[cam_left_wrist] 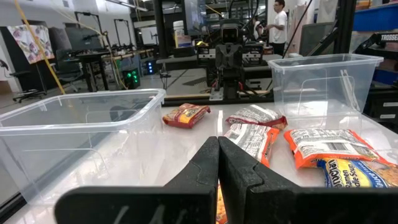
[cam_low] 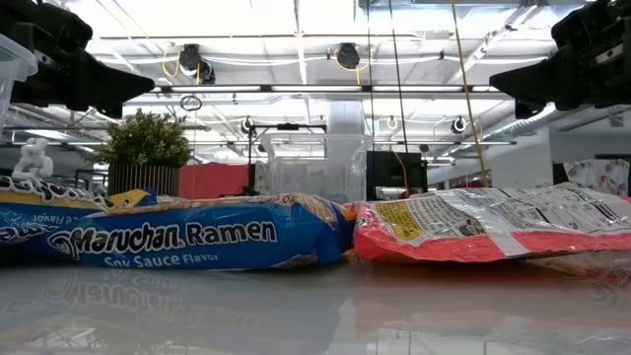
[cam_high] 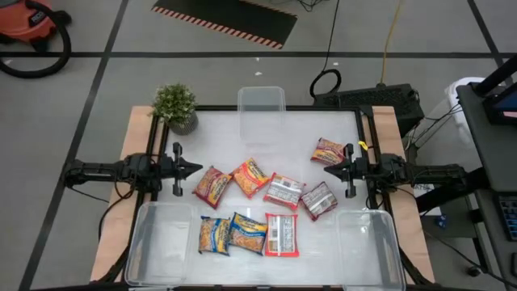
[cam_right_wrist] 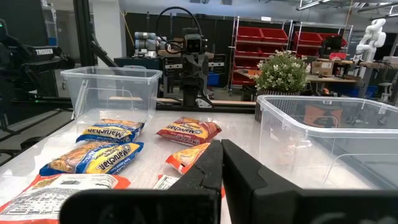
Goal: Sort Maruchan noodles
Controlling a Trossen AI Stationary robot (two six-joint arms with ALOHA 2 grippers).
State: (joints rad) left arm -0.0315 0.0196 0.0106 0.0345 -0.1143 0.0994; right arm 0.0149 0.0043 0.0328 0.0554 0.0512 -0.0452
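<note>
Eight Maruchan noodle packets lie flat on the white table. Three are red-orange point(cam_high: 212, 186), point(cam_high: 250, 176), point(cam_high: 329, 150). Three are red with silver-white point(cam_high: 283, 191), point(cam_high: 318, 200), point(cam_high: 282, 234). Two yellow-blue ones point(cam_high: 214, 235), point(cam_high: 246, 232) lie near the table's near edge. My left gripper point(cam_high: 196, 168) is shut and hovers left of the pile, pointing right point(cam_left_wrist: 219, 144). My right gripper point(cam_high: 328, 170) is shut, hovers right of the pile just near the far-right red-orange packet, and points left point(cam_right_wrist: 222, 146). Neither touches a packet.
Three clear plastic bins stand around the pile: one at the far edge point(cam_high: 261, 99), one at the near left point(cam_high: 153, 242), one at the near right point(cam_high: 380, 246). A potted plant point(cam_high: 176, 107) stands at the far left corner. People move in the room beyond.
</note>
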